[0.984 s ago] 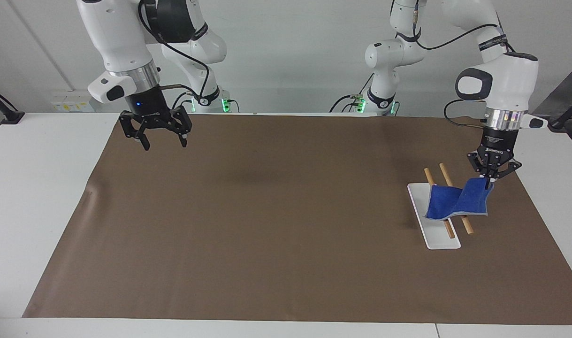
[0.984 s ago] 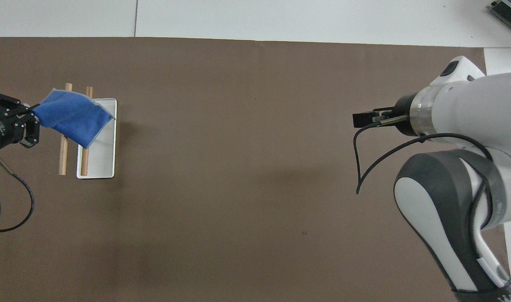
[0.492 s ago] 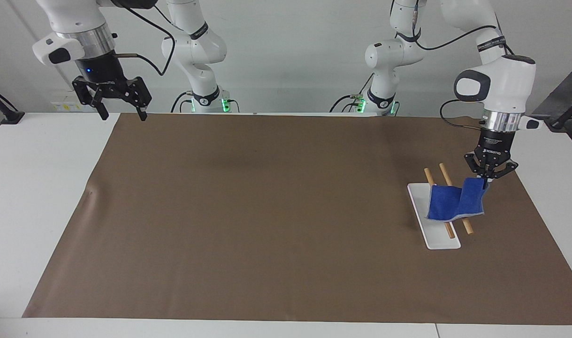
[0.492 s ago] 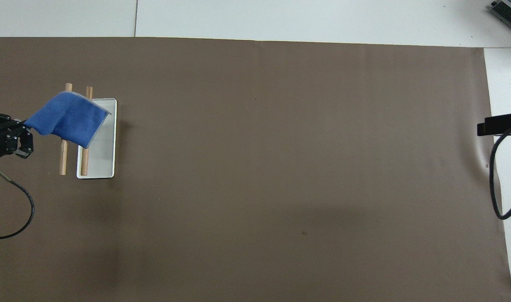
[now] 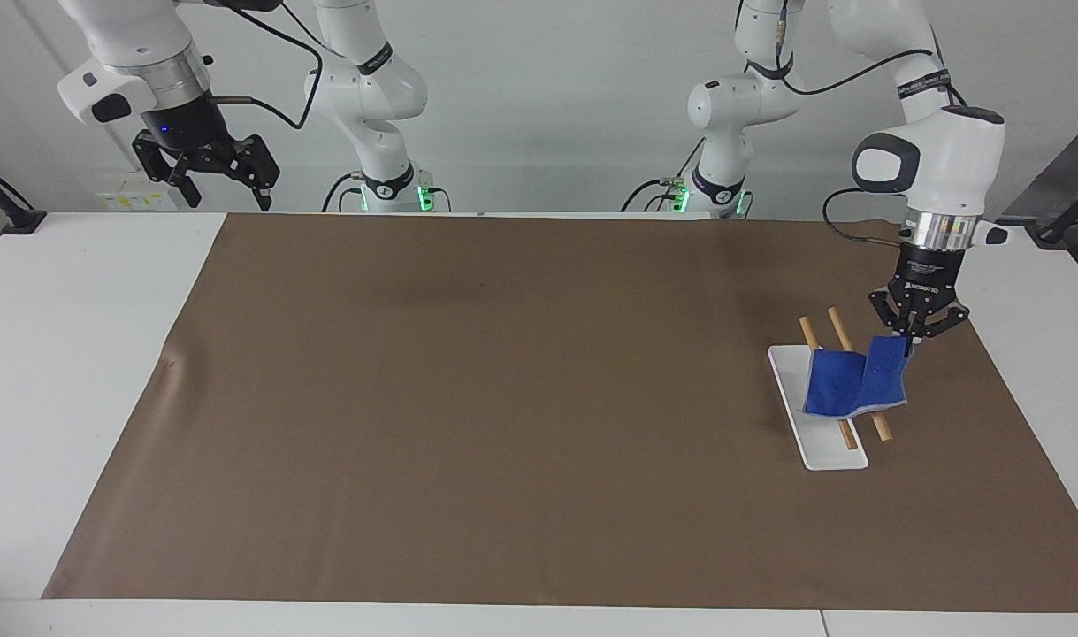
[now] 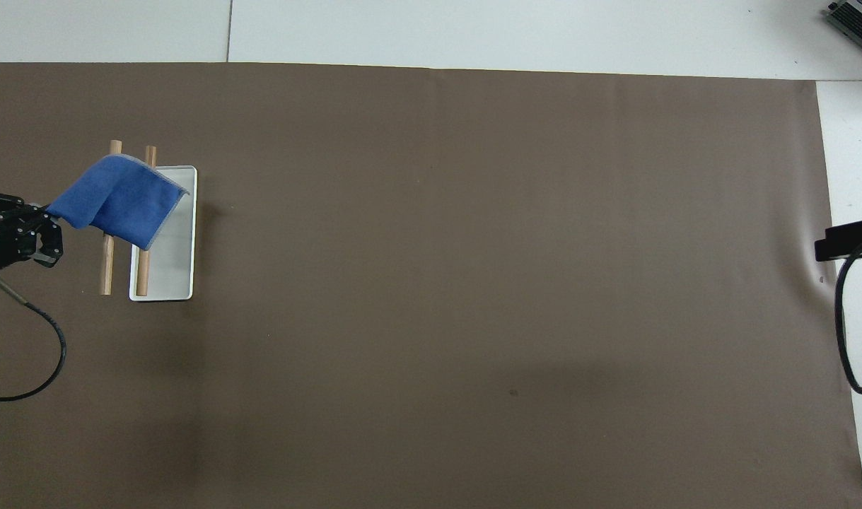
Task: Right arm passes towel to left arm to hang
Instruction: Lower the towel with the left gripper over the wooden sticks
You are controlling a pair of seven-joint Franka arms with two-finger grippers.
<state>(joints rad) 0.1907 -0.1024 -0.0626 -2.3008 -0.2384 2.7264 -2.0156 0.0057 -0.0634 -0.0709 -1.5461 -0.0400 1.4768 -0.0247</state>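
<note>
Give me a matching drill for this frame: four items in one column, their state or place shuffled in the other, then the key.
Items
1. towel
2. left end effector
3. right end effector
4. white tray

States
A. open, raised over the table edge at the right arm's end
B. flat on the brown mat, under one of the two wooden rods
C. draped over the rods, one corner pinched
D. shut on a corner of the cloth

Pairs: 1-C, 2-D, 3-A, 4-B
</note>
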